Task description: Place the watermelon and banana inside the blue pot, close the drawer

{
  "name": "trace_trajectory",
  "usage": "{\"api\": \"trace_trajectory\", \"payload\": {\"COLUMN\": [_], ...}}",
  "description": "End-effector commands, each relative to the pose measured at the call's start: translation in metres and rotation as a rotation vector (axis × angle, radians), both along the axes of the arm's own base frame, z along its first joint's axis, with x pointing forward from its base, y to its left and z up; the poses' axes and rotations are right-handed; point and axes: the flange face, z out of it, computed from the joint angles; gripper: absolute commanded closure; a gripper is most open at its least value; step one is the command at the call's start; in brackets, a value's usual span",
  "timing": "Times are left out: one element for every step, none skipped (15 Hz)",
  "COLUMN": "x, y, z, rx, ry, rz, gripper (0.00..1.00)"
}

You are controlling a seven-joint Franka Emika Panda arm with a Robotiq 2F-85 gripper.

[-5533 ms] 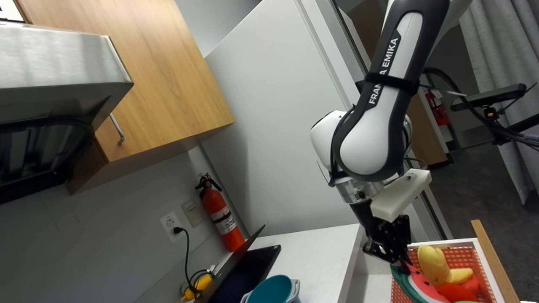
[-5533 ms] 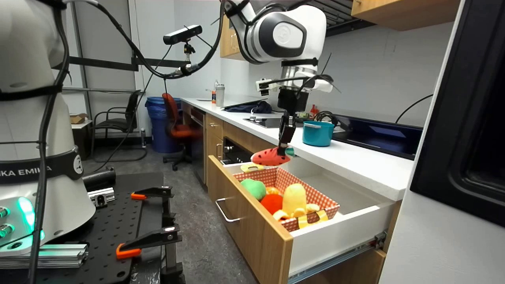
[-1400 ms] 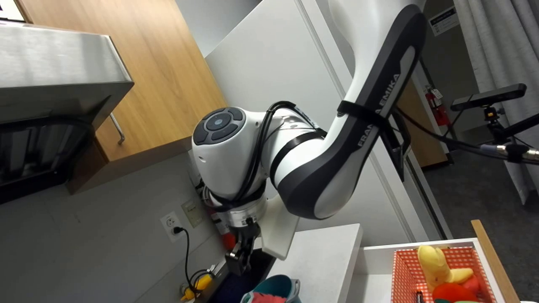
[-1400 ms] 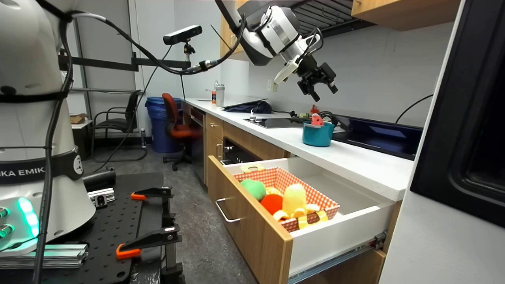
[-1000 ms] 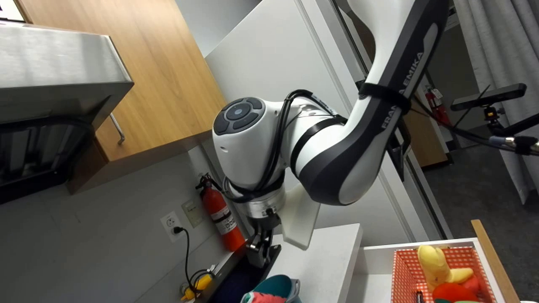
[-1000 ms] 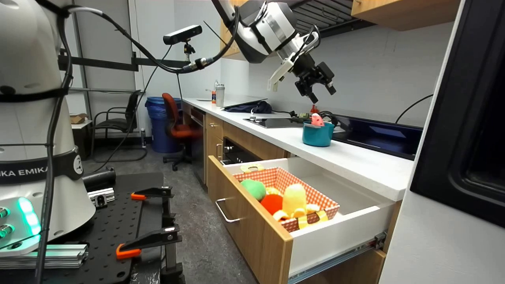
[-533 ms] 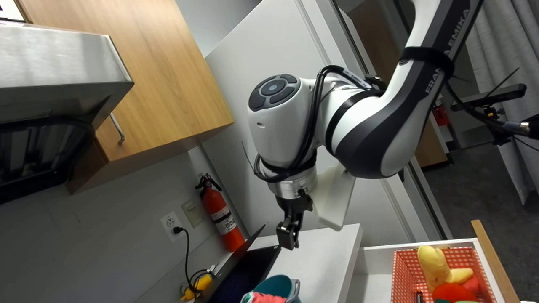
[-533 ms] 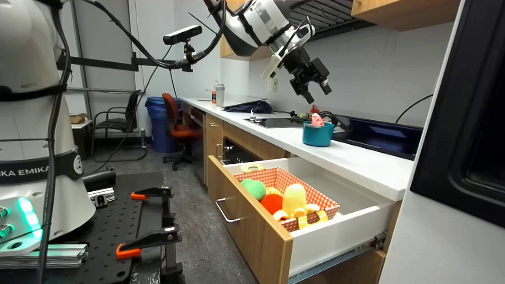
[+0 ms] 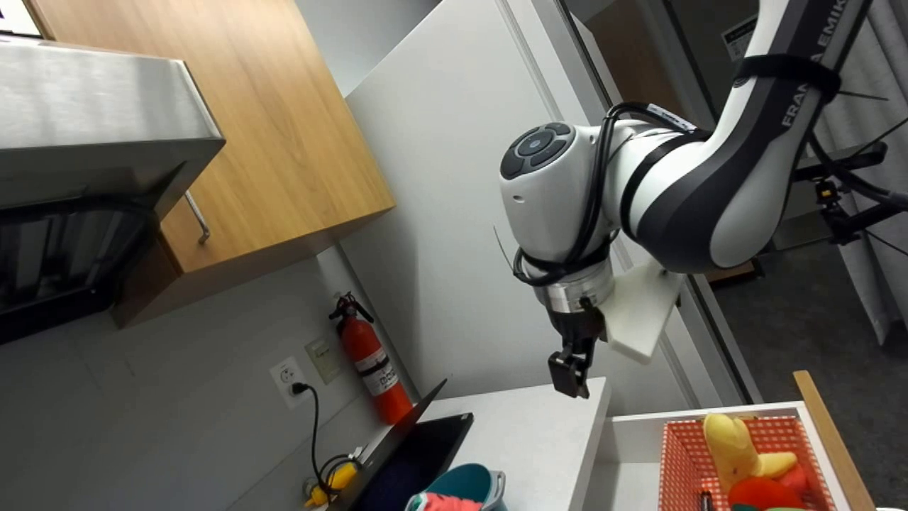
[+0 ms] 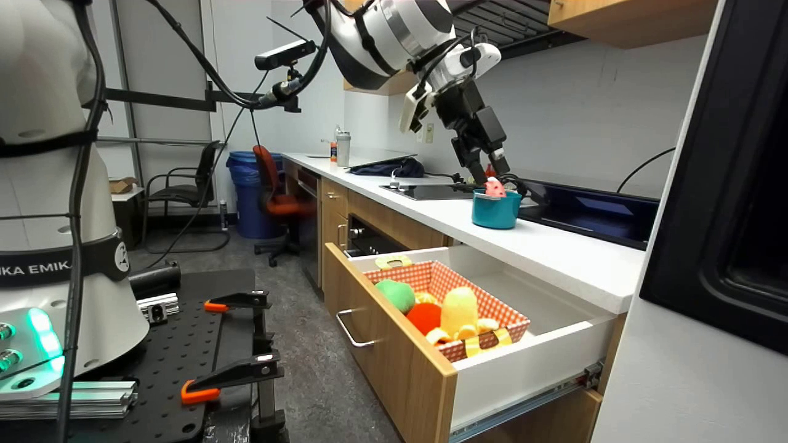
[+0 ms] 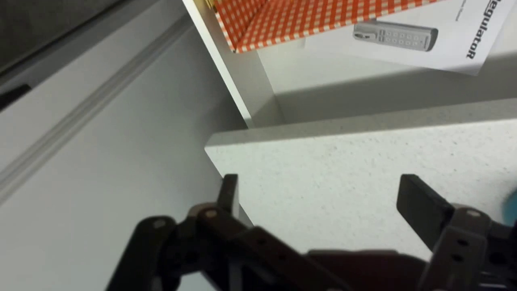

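Note:
The red watermelon slice (image 10: pixel 494 187) rests in the blue pot (image 10: pixel 496 214), its tip poking above the rim. Past the pot, over the counter's end, hangs my gripper (image 9: pixel 569 387). Bare counter shows between its wide-apart fingertips (image 11: pixel 414 194) in the wrist view, where a sliver of the blue pot (image 11: pixel 511 208) touches the right edge. The drawer (image 10: pixel 394 354) is pulled out and carries a red checked basket (image 10: pixel 495 303). Yellow toys (image 10: pixel 459 312) fill part of that basket; the banana appears to be among them, but which shape it is I cannot tell.
A green toy (image 10: pixel 396 295) and an orange-red toy (image 10: pixel 425 317) share the basket. Printed paper (image 11: pixel 396 48) lies in the drawer. A black slab (image 10: pixel 585 212) stands behind the pot on the white counter (image 10: pixel 548 255). A tall white panel (image 9: pixel 461 248) borders the counter's end.
Several seconds ago my gripper held the watermelon above the drawer; now the fruit is in the pot and my jaws are open. Lately the arm has swung from the pot toward the drawer side.

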Motion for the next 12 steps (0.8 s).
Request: {"api": "trace_trajectory", "payload": {"x": [-0.019,-0.022,-0.025,-0.028,-0.031,-0.033,-0.036,-0.039,-0.041,-0.043,-0.044,-0.045], "y": [-0.03,-0.038,-0.045,-0.051,-0.058,-0.064,-0.07,-0.076,-0.081,-0.085,-0.089,-0.093], "z": [-0.01,-0.015,-0.02,-0.025,-0.031,-0.037,-0.043,-0.049,-0.055,-0.061,-0.067,-0.071], "rx": [0.091,0.109,0.126,0.141,0.153,0.165,0.177,0.192,0.2,0.211,0.222,0.234], "ry": [0.034,0.046,0.059,0.071,0.084,0.098,0.113,0.131,0.142,0.156,0.17,0.183], "rz": [-0.123,-0.156,-0.188,-0.216,-0.244,-0.269,-0.294,-0.318,-0.343,-0.362,-0.381,-0.397], "gripper": [0.0,0.0,0.0,0.0,0.0,0.0,0.0,0.0,0.0,0.0,0.0,0.0]}}
